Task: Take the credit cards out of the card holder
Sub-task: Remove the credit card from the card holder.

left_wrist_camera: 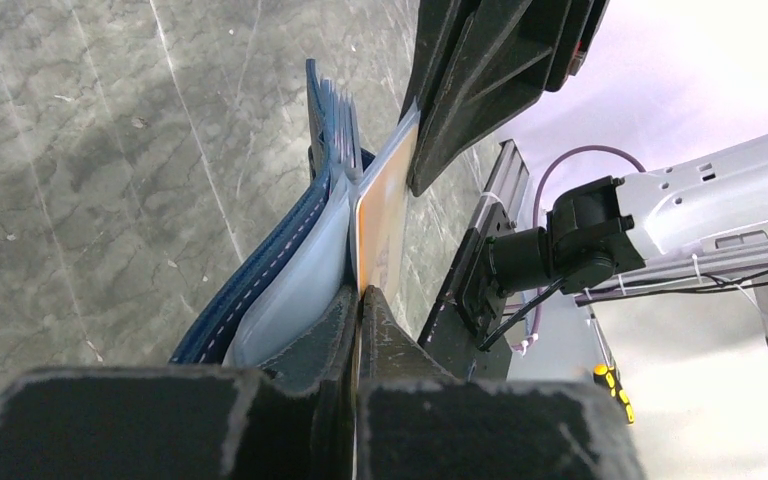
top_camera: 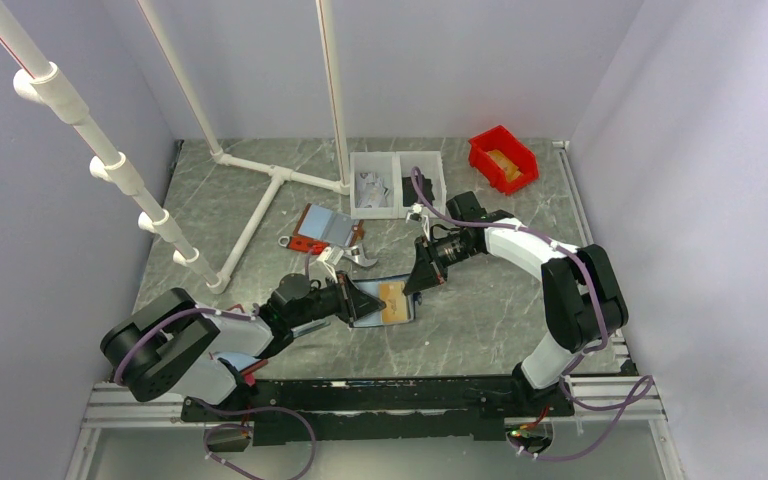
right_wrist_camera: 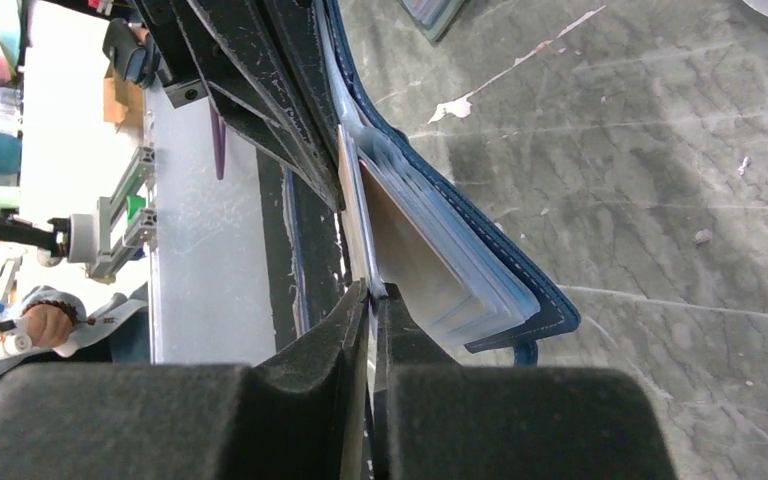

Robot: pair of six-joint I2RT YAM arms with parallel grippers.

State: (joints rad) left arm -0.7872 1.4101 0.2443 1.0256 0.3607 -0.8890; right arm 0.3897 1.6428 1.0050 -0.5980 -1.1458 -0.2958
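Note:
The navy card holder (top_camera: pixel 368 319) lies open in mid-table between my two grippers. A tan credit card (top_camera: pixel 394 300) shows in its light blue pockets. My left gripper (top_camera: pixel 365 300) comes in from the left and is shut on the holder's inner leaf. In the left wrist view its jaws (left_wrist_camera: pixel 360 293) pinch the inner leaf beside the orange card (left_wrist_camera: pixel 385 220) and navy cover (left_wrist_camera: pixel 260 280). My right gripper (top_camera: pixel 415 283) reaches in from the right. Its jaws (right_wrist_camera: pixel 371 288) are shut on the thin edge of the tan card (right_wrist_camera: pixel 400 240), next to the stacked pockets (right_wrist_camera: pixel 480 290).
A red-edged holder (top_camera: pixel 322 228) lies open behind the navy one, with a grey-silver object (top_camera: pixel 357 258) beside it. Two white bins (top_camera: pixel 380 185) and a red bin (top_camera: pixel 502 160) stand at the back. A white pipe frame (top_camera: pixel 270 190) crosses the back left.

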